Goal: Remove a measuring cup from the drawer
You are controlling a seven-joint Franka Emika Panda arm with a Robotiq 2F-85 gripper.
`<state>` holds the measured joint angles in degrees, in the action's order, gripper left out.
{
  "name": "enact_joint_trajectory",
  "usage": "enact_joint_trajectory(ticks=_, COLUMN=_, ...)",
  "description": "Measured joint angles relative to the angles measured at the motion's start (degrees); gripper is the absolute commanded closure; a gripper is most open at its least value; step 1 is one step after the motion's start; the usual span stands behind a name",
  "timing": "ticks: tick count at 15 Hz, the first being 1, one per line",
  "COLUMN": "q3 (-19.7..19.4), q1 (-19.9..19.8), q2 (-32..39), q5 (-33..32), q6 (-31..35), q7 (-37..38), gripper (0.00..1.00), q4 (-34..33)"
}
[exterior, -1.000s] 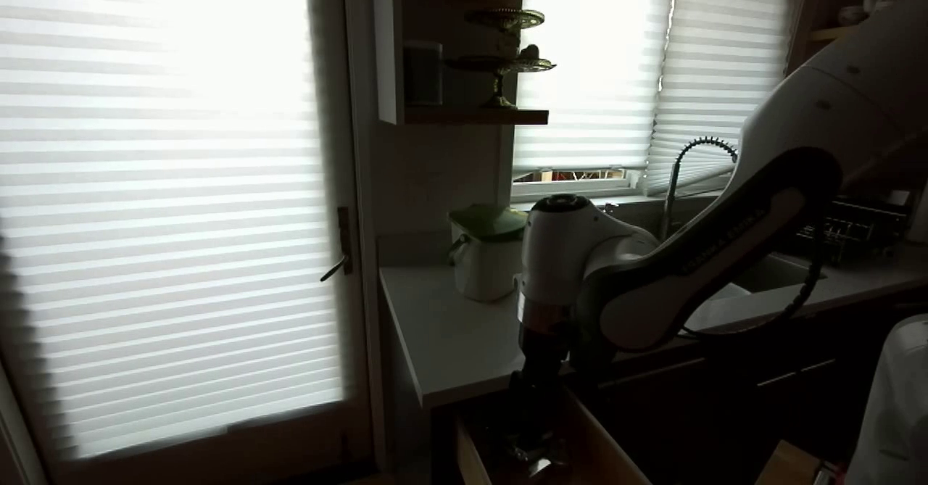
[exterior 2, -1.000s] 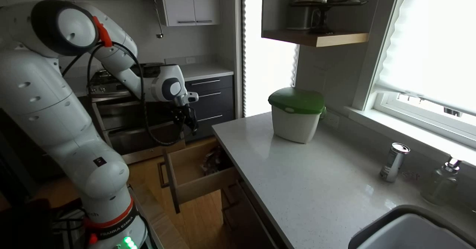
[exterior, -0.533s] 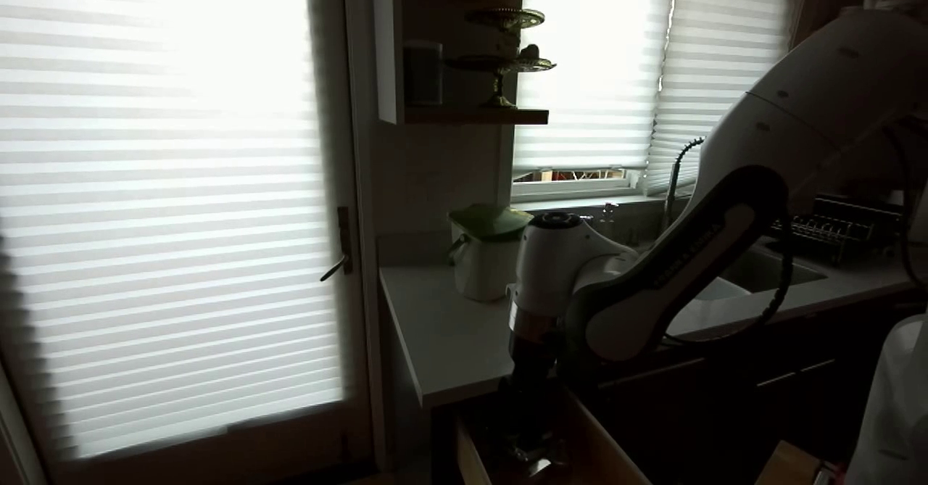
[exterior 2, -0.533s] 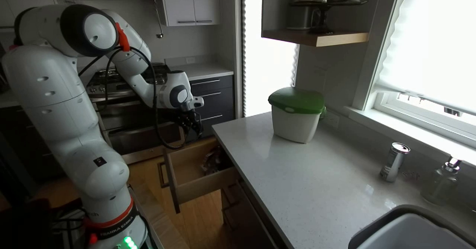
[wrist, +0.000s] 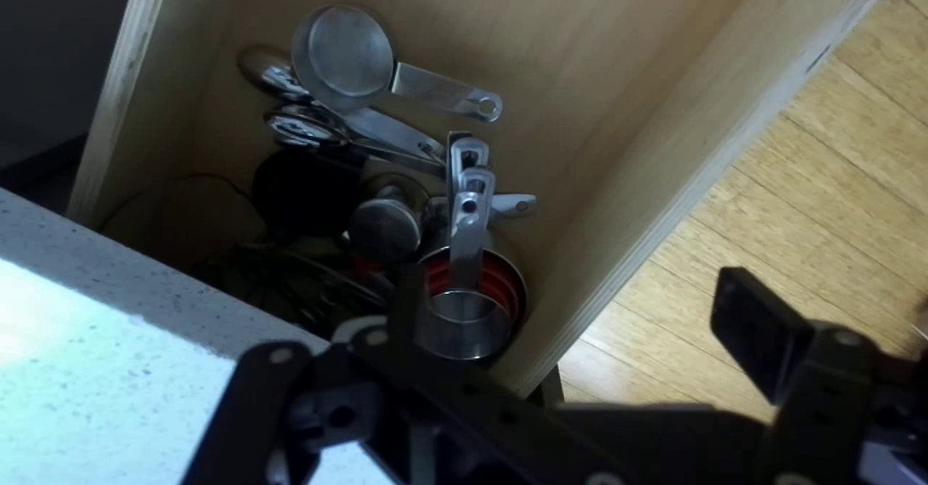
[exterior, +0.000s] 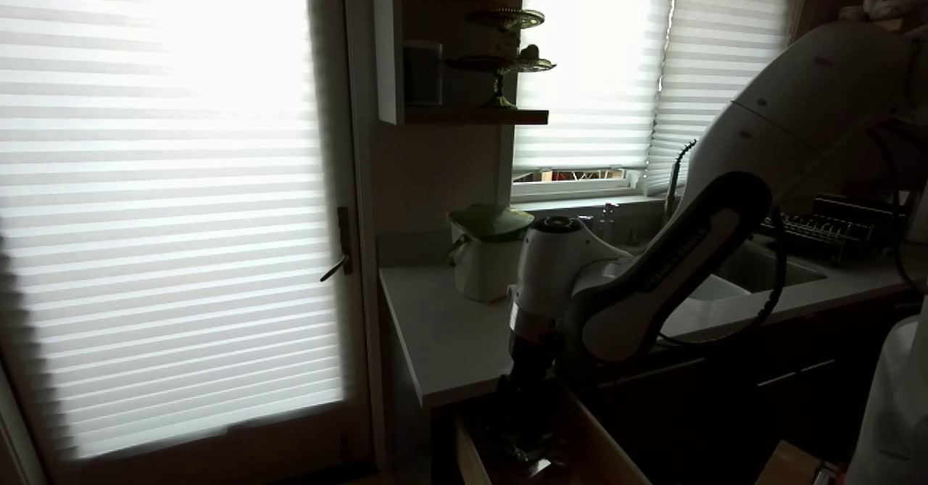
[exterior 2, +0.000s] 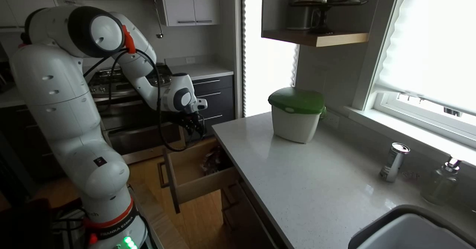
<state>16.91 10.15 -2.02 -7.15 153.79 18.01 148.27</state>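
Observation:
The drawer (exterior 2: 202,185) is pulled open, its wooden side wall also showing in an exterior view (exterior: 605,438) and in the wrist view (wrist: 674,159). In the wrist view a round metal measuring cup (wrist: 348,54) with a flat handle lies inside the drawer. More metal cups (wrist: 467,333) are nested together near a side wall, their handles standing up. My gripper (wrist: 580,318) is open and empty, fingers wide apart. One finger overlaps the nested cups in view; the other is over the floor beyond the side wall. In both exterior views the dark gripper (exterior 2: 196,125) (exterior: 523,412) is over the drawer.
Metal spoons (wrist: 304,126) and other dark utensils share the drawer. The countertop (wrist: 145,340) edge lies close beside the gripper. A white bin with a green lid (exterior 2: 296,115) stands on the counter. A wooden shelf (exterior 2: 316,38) hangs above it.
The arm has moved a little, still over the drawer, to the right and slightly down in an exterior view, left and down in another. The drawer and its contents have not visibly moved.

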Motion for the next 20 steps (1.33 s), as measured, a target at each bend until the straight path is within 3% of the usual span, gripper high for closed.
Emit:
enact_joint_trajectory(ticks=16, q3=-7.7, q1=0.5, q2=16.2, q5=-9.2, q6=16.7, q7=0.6, gripper=0.00, q4=-3.7)
enact_joint_trajectory(ticks=17, q3=-8.4, q1=0.8, q2=17.1, q5=-9.5, q6=17.3, q7=0.8, gripper=0.01, q4=-4.1)
enact_joint_trajectory(ticks=20, q3=-10.1, q1=1.8, q2=19.6, q5=-9.9, q6=18.6, q7=0.9, gripper=0.22, q4=-5.5)
